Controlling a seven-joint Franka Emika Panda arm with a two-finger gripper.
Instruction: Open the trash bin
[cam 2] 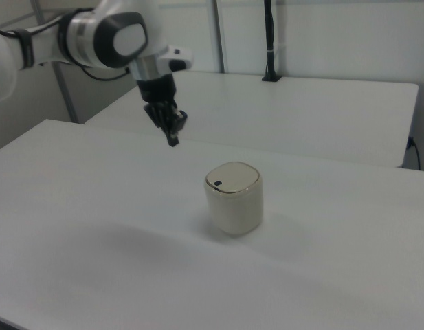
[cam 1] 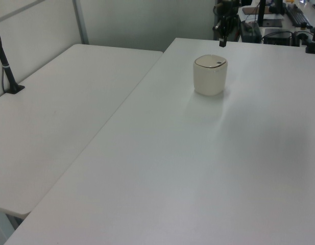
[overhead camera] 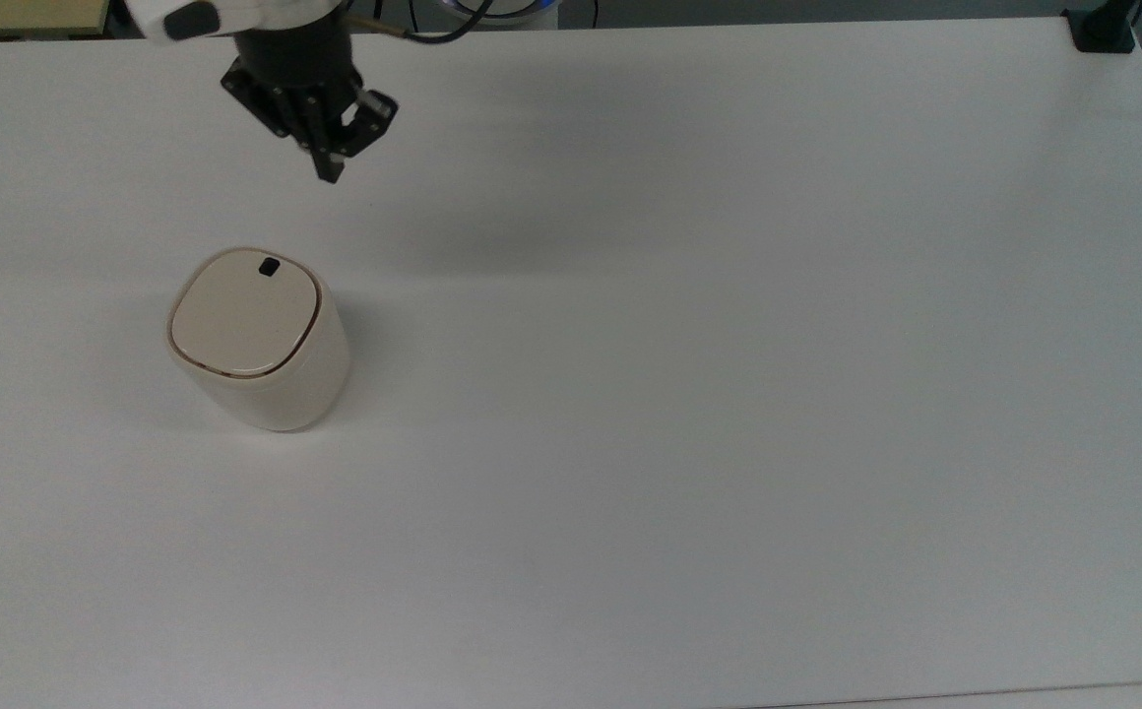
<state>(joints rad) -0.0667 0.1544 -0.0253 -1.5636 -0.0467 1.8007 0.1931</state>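
Gripper (overhead camera: 330, 173) clenched on nothing, above table (overhead camera: 729, 394), apart from lid-down trash bin (overhead camera: 261, 340)

Your top view looks steeply down on the surface (overhead camera: 689, 394). Your left view sits far back, facing along it; your right view is closer and lower. All three share the trash bin (overhead camera: 258, 340) and pincer (overhead camera: 328, 175).

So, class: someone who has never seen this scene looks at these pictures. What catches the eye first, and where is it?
The cream trash bin stands alone on the white table, towards the top view's left, its lid flat with a small black button near the far edge. The black gripper hangs in the air above the table, apart from the bin, nearer the top view's upper edge, its fingers close together.
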